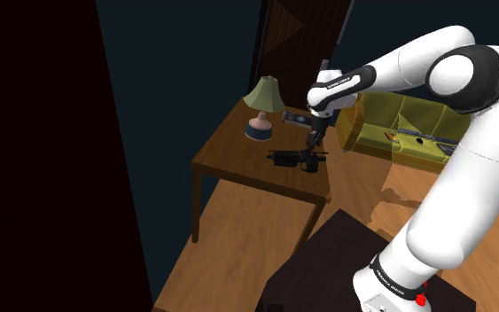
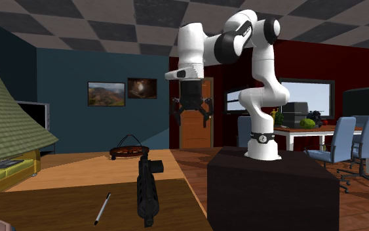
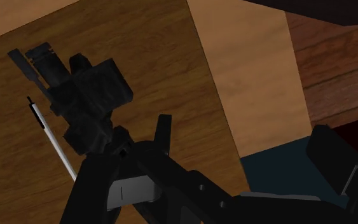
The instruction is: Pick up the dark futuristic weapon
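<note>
In the shoulder view, the dark weapon (image 1: 293, 159) lies flat on the wooden table (image 1: 230, 152), near the table's edge on the arm's side. The black gripper (image 1: 315, 140) hangs well above it and off to one side, by the table's edge. A lamp (image 1: 262, 105) stands farther back on the table.

In the second exterior view, the gripper is up in the air above the table's far end, its fingers spread apart with nothing between them. The weapon (image 2: 147, 190) rests on the tabletop, and a pen (image 2: 102, 209) lies beside it.

In the wrist view, the weapon (image 3: 91, 102) lies on the table well below the hand, off to the left, the pen alongside.
</note>
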